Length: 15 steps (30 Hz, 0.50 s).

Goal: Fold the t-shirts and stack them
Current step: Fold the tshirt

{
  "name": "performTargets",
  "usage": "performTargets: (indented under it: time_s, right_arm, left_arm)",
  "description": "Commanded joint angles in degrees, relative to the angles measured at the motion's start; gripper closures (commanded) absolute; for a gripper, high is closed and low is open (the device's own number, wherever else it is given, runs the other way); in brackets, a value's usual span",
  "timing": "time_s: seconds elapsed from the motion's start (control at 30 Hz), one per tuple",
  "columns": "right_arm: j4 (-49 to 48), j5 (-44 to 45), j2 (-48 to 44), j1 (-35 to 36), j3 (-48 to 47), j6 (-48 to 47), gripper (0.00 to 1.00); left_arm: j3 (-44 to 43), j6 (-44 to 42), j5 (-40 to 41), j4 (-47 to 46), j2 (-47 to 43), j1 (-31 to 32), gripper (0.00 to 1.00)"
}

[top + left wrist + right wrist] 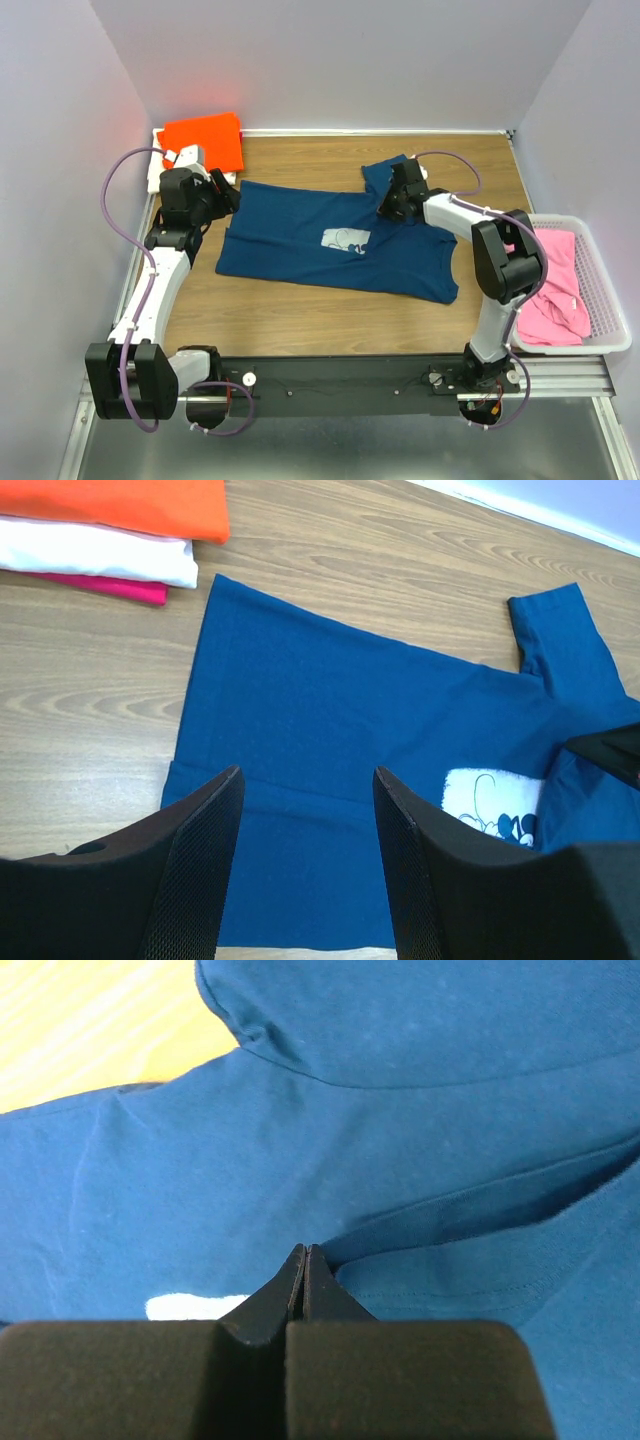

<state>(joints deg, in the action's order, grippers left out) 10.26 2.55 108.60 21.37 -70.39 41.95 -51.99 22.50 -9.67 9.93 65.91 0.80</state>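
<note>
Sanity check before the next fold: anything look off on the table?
Nothing spilled or damaged. The blue t-shirt lies slanted, its far sleeve flipped up beside the shut right fingers, which seem to pinch the cloth. The pink shirt sits crumpled in the basket; the folded stack looks tidy.

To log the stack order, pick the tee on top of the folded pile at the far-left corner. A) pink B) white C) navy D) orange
D: the orange tee lies on top, above the white tee and a magenta tee.
</note>
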Motion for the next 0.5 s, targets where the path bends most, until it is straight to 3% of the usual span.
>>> performTargets:
  time_s: [0.0, 0.47]
  right_arm:
    - [-2.44, 1.15, 1.88, 1.04, -2.47, -1.52, 1.0]
    - [-6.21, 0.27, 4.52, 1.66, -2.56, -2.58, 0.99]
  left_arm:
    - [0.31, -0.7, -1.14, -1.06, 0.62, -0.27, 0.38]
    - [0.66, -0.88, -0.62, -0.62, 3.26, -0.27, 0.38]
